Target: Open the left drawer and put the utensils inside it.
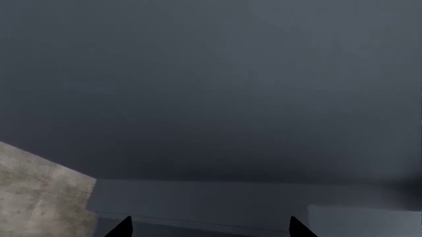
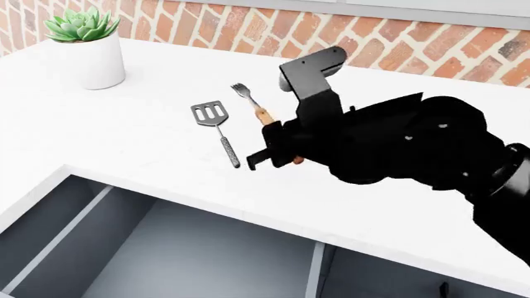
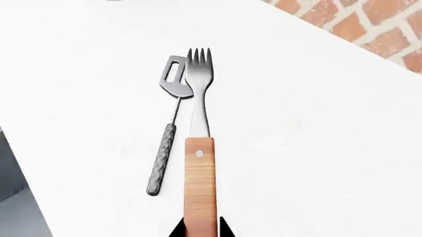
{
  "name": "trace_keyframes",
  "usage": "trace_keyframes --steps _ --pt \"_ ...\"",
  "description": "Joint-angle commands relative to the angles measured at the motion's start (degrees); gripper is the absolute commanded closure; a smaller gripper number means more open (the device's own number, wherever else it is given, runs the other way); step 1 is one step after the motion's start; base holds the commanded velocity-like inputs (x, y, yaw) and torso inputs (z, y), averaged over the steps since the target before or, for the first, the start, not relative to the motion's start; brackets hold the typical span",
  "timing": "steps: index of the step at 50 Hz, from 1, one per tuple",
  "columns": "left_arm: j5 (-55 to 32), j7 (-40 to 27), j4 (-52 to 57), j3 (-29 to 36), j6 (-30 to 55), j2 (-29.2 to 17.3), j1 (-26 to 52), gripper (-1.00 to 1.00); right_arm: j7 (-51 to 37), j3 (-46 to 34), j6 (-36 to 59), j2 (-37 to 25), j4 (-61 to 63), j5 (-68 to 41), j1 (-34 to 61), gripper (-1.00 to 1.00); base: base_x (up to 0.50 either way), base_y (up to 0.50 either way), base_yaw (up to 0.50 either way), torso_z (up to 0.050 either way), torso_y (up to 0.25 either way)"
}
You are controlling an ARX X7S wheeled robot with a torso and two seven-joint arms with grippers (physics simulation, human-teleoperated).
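The left drawer (image 2: 207, 248) stands pulled open below the counter edge in the head view, showing a grey interior with a divider ridge (image 2: 58, 236). On the white counter lies the slotted spatula (image 2: 211, 115), (image 3: 175, 79). Just beside it is the fork (image 2: 243, 93), (image 3: 199, 84), its wooden handle (image 3: 199, 187) clamped between my right gripper's (image 3: 201, 229), (image 2: 277, 152) fingers. In the right wrist view the fork's tines overlap the spatula's head. My left gripper (image 1: 209, 228) is open with nothing between its widely spaced fingertips, facing a dark slate surface; the head view does not show it.
A white pot with a green plant (image 2: 84, 53) stands at the counter's back left. A brick wall (image 2: 398, 43) runs behind the counter. A partition (image 2: 314, 267) bounds the drawer's right side. A patch of concrete floor (image 1: 39, 192) shows in the left wrist view.
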State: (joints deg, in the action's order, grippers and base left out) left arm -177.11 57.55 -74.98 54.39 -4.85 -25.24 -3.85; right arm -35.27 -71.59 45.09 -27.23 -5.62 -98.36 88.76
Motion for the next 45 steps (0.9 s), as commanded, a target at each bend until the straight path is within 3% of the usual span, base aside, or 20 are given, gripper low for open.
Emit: trace_keyframes --steps 1,5,17,34,45 --pt "0.03 0.06 0.00 -0.19 -0.01 -0.12 0.02 -1.00 -2.94 0.77 9.88 -7.97 31.24 -6.52 5.13 1.00 0.00 0.00 0.00 0.000 0.000" --pt "0.00 0.00 0.00 -0.30 -0.04 -0.13 -0.05 -1.00 0.11 -0.70 11.90 -4.92 35.21 -4.26 4.76 1.00 0.00 0.00 0.00 0.000 0.000" --pt "0.01 -0.43 0.00 -0.18 -0.35 0.10 0.03 -1.00 5.31 -9.89 13.72 7.08 27.67 7.51 -2.89 1.00 0.00 0.00 0.00 0.000 0.000" --pt "-0.04 -0.65 0.00 0.07 -0.16 0.12 0.05 -1.00 17.80 -16.52 7.55 13.91 15.81 22.07 -11.31 1.00 0.00 0.00 0.00 0.000 0.000" --pt "-0.13 -0.81 0.00 0.14 -0.18 0.19 0.02 -1.00 27.36 -19.62 0.87 18.89 0.61 29.61 -16.90 1.00 0.00 0.00 0.00 0.000 0.000"
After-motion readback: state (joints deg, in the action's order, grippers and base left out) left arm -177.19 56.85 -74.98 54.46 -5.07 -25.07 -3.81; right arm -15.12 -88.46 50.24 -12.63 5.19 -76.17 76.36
